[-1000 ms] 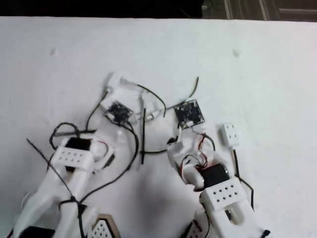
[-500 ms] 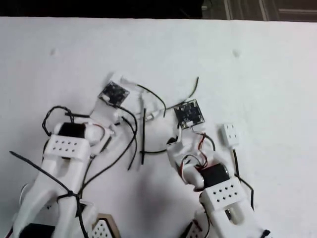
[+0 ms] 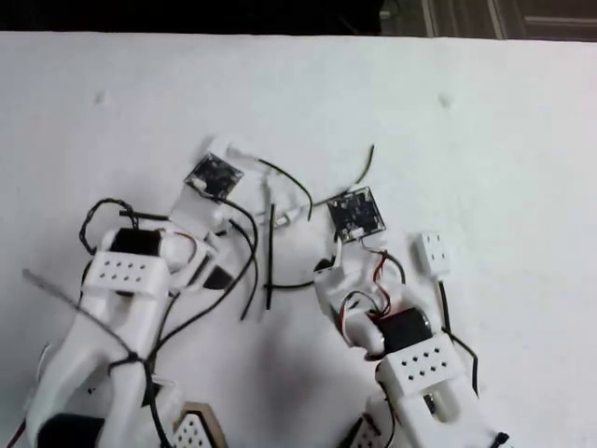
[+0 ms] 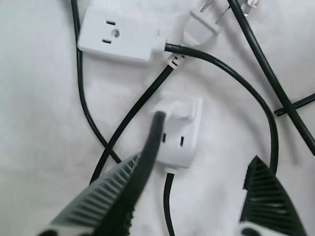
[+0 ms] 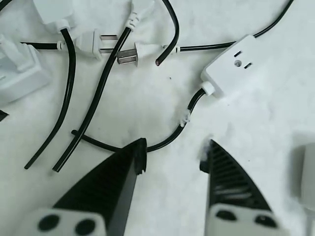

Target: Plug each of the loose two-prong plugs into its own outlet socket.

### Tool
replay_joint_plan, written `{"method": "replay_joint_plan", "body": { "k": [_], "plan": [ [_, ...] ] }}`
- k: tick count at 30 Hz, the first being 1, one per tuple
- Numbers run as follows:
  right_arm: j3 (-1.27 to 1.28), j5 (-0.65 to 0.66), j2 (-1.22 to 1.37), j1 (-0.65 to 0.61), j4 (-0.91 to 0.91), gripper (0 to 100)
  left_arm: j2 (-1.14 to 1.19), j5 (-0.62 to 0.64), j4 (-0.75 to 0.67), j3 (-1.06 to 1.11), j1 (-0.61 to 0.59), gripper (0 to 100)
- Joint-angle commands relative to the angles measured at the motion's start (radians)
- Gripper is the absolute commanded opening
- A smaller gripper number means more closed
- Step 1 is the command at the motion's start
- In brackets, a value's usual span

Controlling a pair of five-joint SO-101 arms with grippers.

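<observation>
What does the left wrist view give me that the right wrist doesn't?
Left wrist: the open left gripper at a two-slot outlet block. Right wrist: the open right gripper over a curved cord, a white block at the edge. Both: loose plugs, a corded three-hole outlet and black cords on the table; I can't tell if they're the same ones.

Socket 1 (image 4: 113, 35): white rectangular block, face up, nothing plugged in, black cord (image 4: 216, 66) leaving 1 end.
Socket 2 (image 4: 179, 135): white block, lying flat, 2 slots showing, near socket 1, dark cable from its end.
Socket 3 (image 5: 235, 65): white, face up, nothing plugged in, corded at 1 end.
Plug 1 (image 5: 92, 43) and plug 2 (image 5: 135, 52): white, 2-prong, loose, lying flat, prongs pointing toward each other, tips close together.
</observation>
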Motion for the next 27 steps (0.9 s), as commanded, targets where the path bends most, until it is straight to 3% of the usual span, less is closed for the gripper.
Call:
{"method": "replay_joint_plan", "body": {
  "k": [1, 3, 6, 16, 27],
  "plan": [
    [-0.009, -0.003, 0.002, 0.008, -0.016, 18.0, 0.159, 0.003, -0.091, -0.02, -0.002, 32],
    [-0.008, -0.003, 0.002, 0.008, -0.016, 18.0, 0.254, 0.003, -0.114, -0.057, -0.01, 32],
    [-0.008, -0.006, 0.002, 0.005, -0.012, 18.0, 0.349, 0.003, -0.025, -0.175, -0.016, 28],
    [-0.008, -0.005, 0.002, 0.008, -0.012, 18.0, 0.515, 0.002, 0.021, -0.284, 0.053, 4],
    [-0.008, -0.003, 0.002, 0.008, -0.012, 18.0, 0.136, -0.003, 0.075, -0.338, -0.05, 2]
  ]
}}
